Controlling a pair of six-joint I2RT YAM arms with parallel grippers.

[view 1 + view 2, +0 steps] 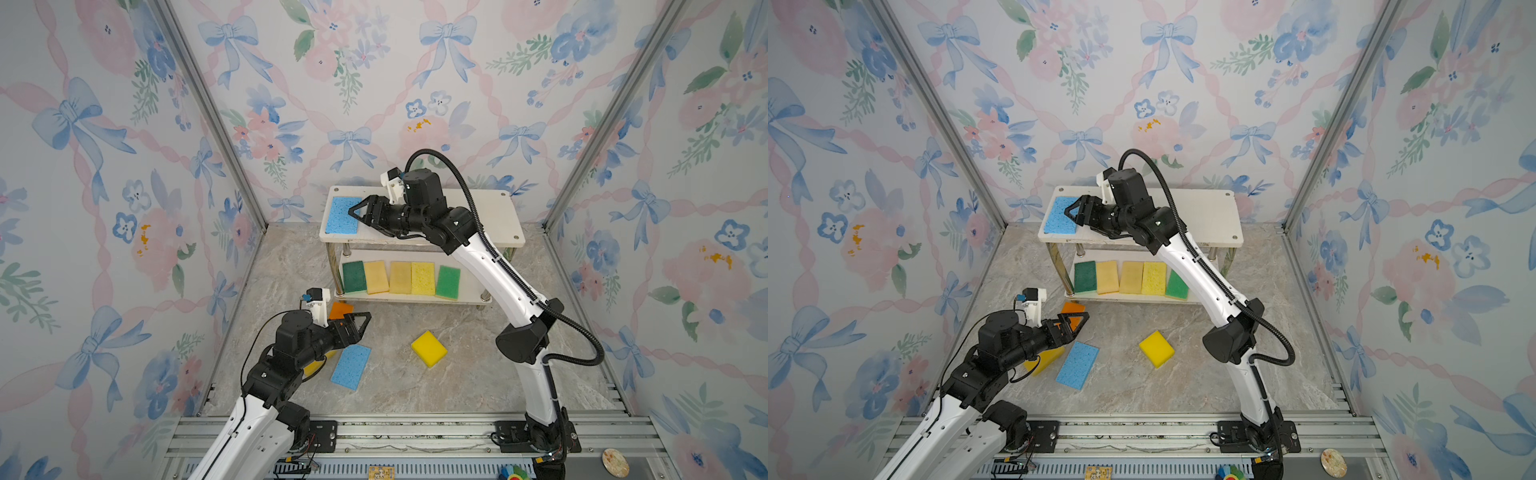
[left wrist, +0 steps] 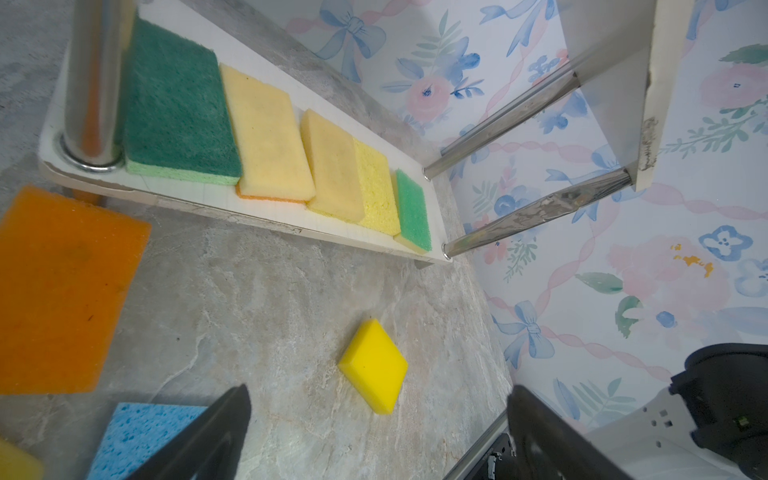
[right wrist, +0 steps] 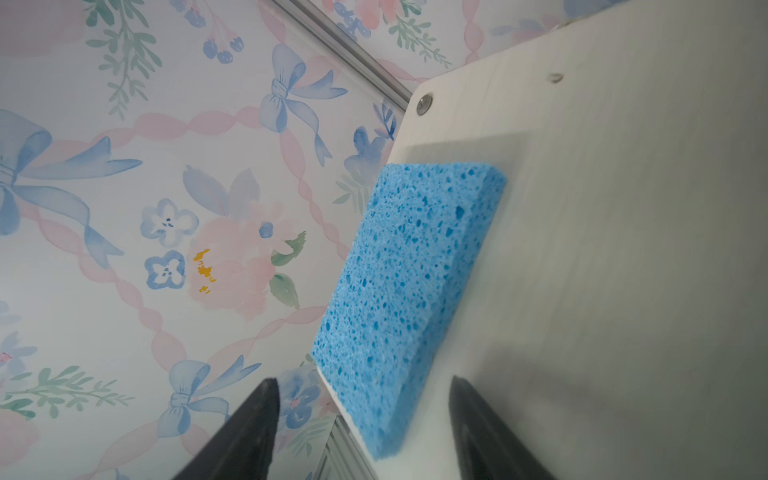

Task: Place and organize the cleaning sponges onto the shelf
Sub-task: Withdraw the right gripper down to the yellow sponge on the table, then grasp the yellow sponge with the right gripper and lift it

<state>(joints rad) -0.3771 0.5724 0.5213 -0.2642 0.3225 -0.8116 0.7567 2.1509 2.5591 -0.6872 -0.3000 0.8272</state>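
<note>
arms (image 1: 498, 286): white shells, black joints | cable (image 1: 468, 192): black ribbed hose | wrist camera mounts (image 1: 320, 303): white

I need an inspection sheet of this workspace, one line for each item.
Surface: grey marbled table, no spills seen.
Job's things: shelf; top board, one blue sponge; lower board, row of five sponges; on table, orange sponge, second blue sponge, yellow sponge; another yellow sponge partly under left arm.
Clutter: round disc on front rail.
Grippers: left gripper open, empty, near orange sponge; right gripper open at shelf's blue sponge, not gripping.
Cables: black hose along right arm; thin wire by left arm.
Surroundings: floral walls, metal posts.
</note>
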